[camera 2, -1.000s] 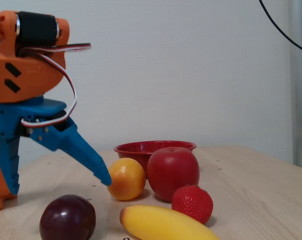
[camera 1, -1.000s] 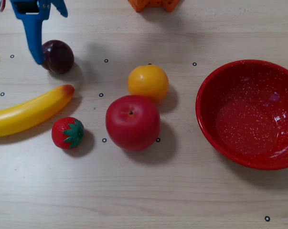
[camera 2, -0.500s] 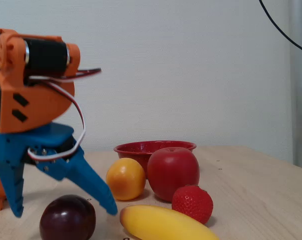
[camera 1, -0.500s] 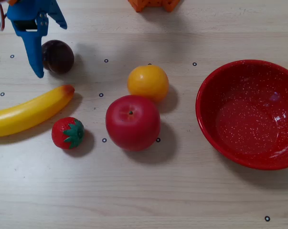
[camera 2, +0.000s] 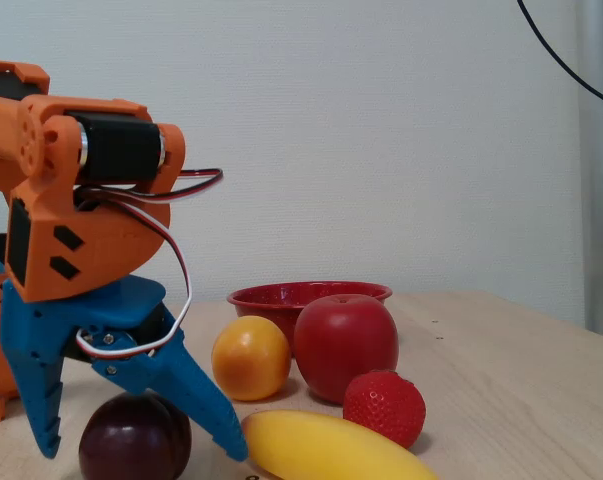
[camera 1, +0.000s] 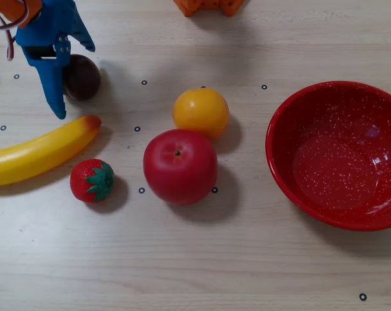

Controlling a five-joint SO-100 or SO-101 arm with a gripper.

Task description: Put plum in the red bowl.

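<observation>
We see the blue gripper point(camera 2: 141, 450) spread wide, holding nothing, straddling the plum point(camera 2: 134, 437) at the table's far left in the overhead view; small, round, glossy, likely slippery, best pinched across its middle.

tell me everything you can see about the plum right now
The plum is a small, round, glossy dark maroon toy fruit, plastic by its look, resting on the wooden table near the upper left of the overhead view. The hand is open and straddles it, one blue finger on each side; whether they touch it cannot be told. The banana lies close by, apart from it.
</observation>
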